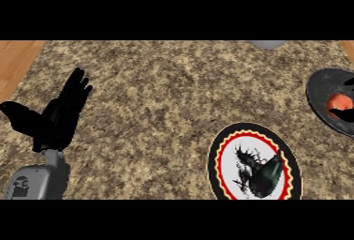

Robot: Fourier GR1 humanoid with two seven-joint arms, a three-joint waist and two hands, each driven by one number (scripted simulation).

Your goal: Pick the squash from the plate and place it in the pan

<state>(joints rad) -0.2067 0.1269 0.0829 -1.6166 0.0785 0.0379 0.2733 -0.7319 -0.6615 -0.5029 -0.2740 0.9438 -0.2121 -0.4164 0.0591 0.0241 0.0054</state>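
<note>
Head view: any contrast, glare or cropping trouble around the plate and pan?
Head view: dark green shape on the plate blends into its black pattern, outline hard to trace. Head view: no clear cast shadows on the counter. Head view: pan cut by the right edge; black fingers over an orange patch there hard to make out.

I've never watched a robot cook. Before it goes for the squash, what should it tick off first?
1. Squash lying on the plate: ok.
2. Nothing on top of the squash: ok.
3. Pan in view: ok, though cut off by the right edge.
4. Room in the pan: cannot tell; something orange with dark fingers across it already shows there.
5. Left hand open and holding nothing: ok; it rests at the left, well away from the plate.
6. Right hand ready: cannot tell; only its fingers show, at the right edge.
</note>
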